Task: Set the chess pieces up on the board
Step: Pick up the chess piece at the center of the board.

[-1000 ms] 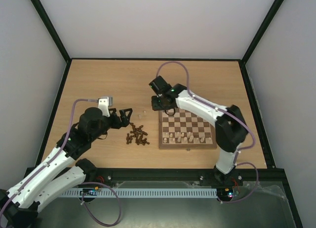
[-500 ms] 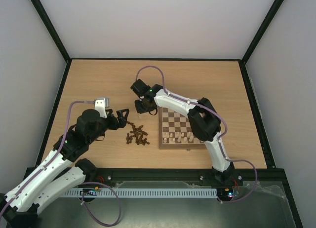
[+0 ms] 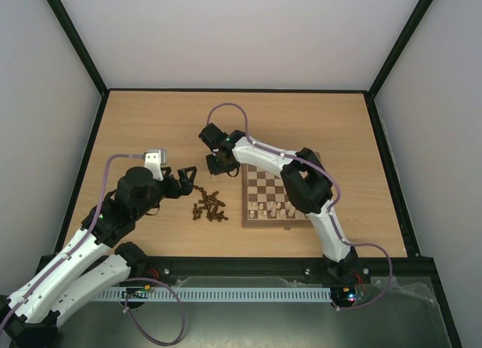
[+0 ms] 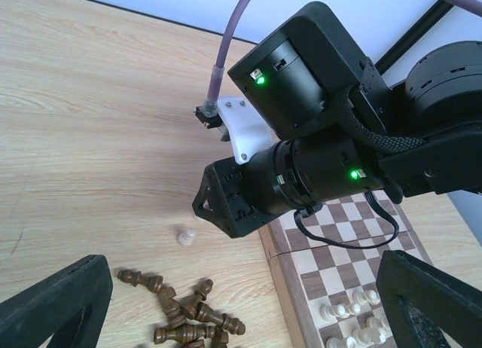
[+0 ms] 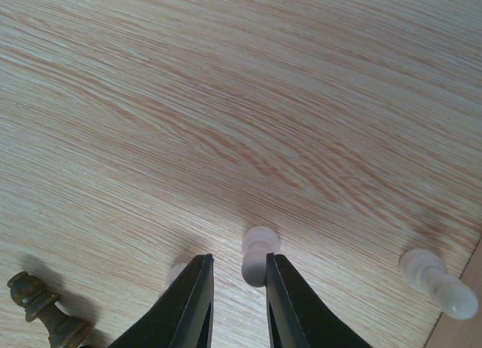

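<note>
We see the right arm reaching left across the table (image 3: 151,129), past the board's (image 3: 263,186) far left corner, wrist bent down so the right gripper (image 5: 237,261) points at the wood. Its jaws stand a sliver apart around a pale pawn (image 5: 260,250) standing off the board; whether they pinch it we cannot tell. The left arm crouches, left gripper (image 3: 194,179) gaping wide and empty beside the heap of dark pieces (image 3: 209,206).

A robotics lab test cell: plain white walls (image 3: 226,32), a black frame (image 3: 73,39), two robot arms (image 3: 83,250) bolted to a wooden desk (image 3: 151,122).
</note>
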You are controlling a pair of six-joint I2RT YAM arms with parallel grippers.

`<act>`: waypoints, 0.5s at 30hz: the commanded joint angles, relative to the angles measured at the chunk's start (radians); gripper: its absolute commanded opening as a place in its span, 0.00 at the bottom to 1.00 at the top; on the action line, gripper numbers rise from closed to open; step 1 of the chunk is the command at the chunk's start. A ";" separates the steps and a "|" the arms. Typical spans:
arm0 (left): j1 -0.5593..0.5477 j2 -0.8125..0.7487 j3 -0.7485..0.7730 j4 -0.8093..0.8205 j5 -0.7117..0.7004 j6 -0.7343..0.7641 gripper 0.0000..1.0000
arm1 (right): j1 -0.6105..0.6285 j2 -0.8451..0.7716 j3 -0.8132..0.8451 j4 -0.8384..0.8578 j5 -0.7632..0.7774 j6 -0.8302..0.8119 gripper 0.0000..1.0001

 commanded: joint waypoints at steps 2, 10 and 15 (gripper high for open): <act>0.006 -0.009 0.028 -0.006 -0.016 0.014 1.00 | 0.001 0.039 0.017 -0.062 0.026 -0.012 0.22; 0.006 -0.004 0.026 -0.004 -0.016 0.014 1.00 | 0.003 0.011 -0.004 -0.060 0.057 -0.015 0.32; 0.006 -0.008 0.023 -0.003 -0.019 0.013 0.99 | 0.004 0.004 -0.018 -0.045 0.053 -0.018 0.28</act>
